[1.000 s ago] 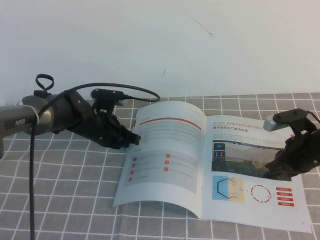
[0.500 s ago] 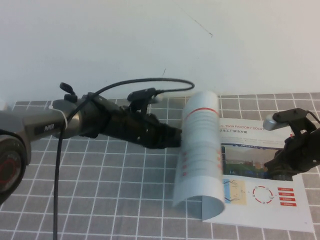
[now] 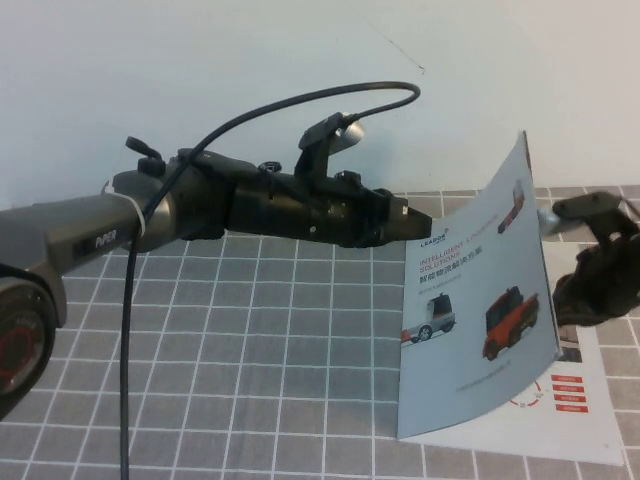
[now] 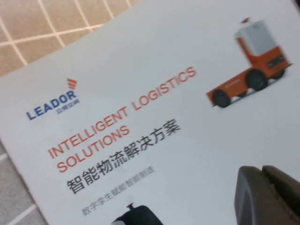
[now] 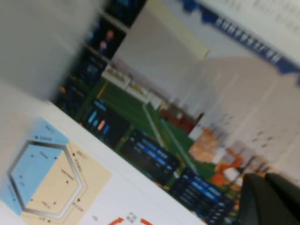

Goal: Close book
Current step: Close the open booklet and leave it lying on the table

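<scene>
I see the white wall (image 3: pixel 250 80) across the back and the tabletop (image 3: pixel 250 380), under a grey checked cloth, across the front. My left arm (image 3: pixel 180 215) stretches from the left side toward the right, well above the cloth, with a black cable (image 3: pixel 270 115) looping over it. The book (image 3: pixel 565 415) sits at the right of the tabletop, half shut. Its lower leaf lies flat on the cloth, while the cover (image 3: pixel 470 300) stands nearly upright from the spine, slightly bowed. I read LEADOR and INTELLIGENT LOGISTICS SOLUTIONS on the cover, with orange and white vehicles printed beside the words. The right gripper (image 3: pixel 572 308) is at the far right, just behind the raised cover and a little above the flat page. In its wrist view its fingers (image 5: pixel 258 197) look closed together over the printed page, gripping nothing. The left gripper (image 3: pixel 422 222) meets the cover near its upper left edge. In its wrist view the fingers (image 4: pixel 251 197) sit closed against each other right at the cover's face, holding nothing.
</scene>
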